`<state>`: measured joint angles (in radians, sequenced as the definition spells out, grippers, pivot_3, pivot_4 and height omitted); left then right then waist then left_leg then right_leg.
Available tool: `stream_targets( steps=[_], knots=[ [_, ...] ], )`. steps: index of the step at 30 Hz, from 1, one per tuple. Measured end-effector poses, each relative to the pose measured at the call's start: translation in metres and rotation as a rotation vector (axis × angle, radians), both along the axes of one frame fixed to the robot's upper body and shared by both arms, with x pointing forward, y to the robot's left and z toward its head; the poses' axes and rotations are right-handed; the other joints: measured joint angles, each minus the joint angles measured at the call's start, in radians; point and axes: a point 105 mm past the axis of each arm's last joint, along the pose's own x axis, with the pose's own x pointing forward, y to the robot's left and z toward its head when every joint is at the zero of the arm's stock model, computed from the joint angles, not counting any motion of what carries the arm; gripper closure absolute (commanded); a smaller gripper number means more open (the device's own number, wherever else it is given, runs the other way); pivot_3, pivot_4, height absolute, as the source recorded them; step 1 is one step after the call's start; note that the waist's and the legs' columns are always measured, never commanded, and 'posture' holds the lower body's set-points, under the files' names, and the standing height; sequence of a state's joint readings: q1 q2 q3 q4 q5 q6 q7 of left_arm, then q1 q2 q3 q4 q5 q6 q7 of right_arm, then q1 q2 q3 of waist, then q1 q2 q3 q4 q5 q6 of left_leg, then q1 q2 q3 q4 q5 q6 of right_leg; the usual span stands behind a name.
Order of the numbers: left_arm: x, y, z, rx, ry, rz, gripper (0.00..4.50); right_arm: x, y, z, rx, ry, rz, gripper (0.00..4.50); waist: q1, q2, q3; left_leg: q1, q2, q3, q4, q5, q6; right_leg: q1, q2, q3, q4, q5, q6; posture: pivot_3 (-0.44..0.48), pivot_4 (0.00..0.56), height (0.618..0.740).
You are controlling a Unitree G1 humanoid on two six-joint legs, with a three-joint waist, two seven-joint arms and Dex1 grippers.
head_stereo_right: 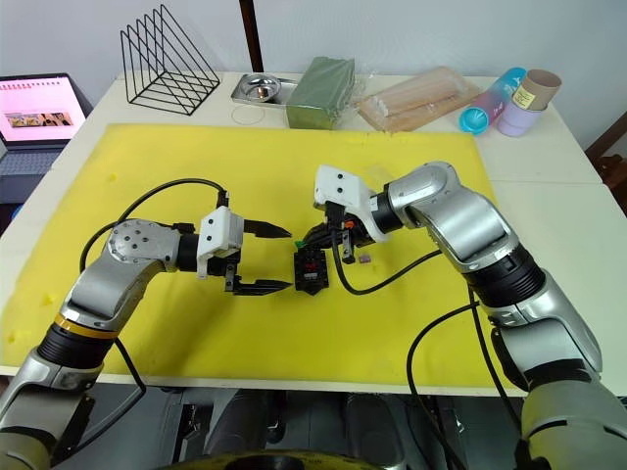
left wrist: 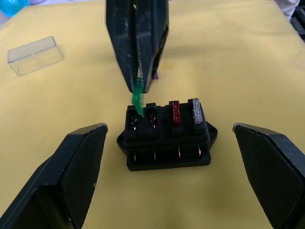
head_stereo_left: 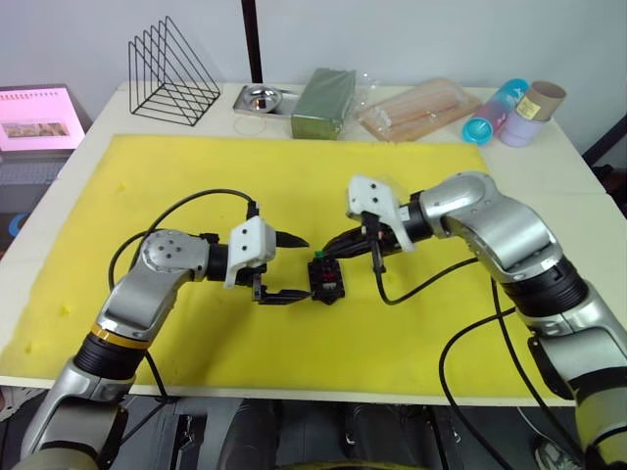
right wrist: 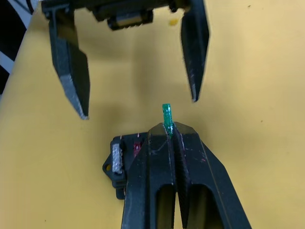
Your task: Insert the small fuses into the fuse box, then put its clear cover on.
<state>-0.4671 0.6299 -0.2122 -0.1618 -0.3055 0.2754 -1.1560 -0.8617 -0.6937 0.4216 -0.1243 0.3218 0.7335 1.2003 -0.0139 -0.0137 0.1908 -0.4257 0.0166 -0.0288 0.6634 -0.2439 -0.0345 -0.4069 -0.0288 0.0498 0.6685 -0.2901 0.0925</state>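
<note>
My right gripper [left wrist: 138, 81], fingers clamped on the green fuse [left wrist: 137, 101], holds it over an empty slot of the fuse box [left wrist: 167, 138] mid-mat, and with my left gripper [head_stereo_left: 290, 266] spread wide beside the box, a tilted push could jam it.

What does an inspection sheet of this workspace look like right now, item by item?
Surface: yellow mat on a white table.
Job's things: fuse box on the mat, red fuse and grey fuse seated; green fuse at an end slot; purple fuse loose; clear cover lying apart.
Clutter: wire rack, steel dish, green packet, bag of sticks, cups.
Grippers: left gripper jaws open beside the box; right gripper pinching the green fuse.
Cables: black cables on both arms.
Surroundings: laptop.
</note>
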Motion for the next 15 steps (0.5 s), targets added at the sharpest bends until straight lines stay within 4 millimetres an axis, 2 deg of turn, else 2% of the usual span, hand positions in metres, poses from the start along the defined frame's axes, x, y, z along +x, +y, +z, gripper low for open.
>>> stream_targets(
  steps=[15],
  knots=[
    [-0.001, -0.001, 0.001, -0.002, -0.002, -0.003, 0.0, 0.004, -0.009, -0.016, -0.021, -0.027, 0.016, 4.4, 0.0, 0.0, 0.0, 0.0, 0.0, 0.0, 0.0, 0.0, 0.0, 0.0, 0.0, 0.0, 0.0, 0.0, 0.0, 0.0, 0.15, 0.74]
  ],
)
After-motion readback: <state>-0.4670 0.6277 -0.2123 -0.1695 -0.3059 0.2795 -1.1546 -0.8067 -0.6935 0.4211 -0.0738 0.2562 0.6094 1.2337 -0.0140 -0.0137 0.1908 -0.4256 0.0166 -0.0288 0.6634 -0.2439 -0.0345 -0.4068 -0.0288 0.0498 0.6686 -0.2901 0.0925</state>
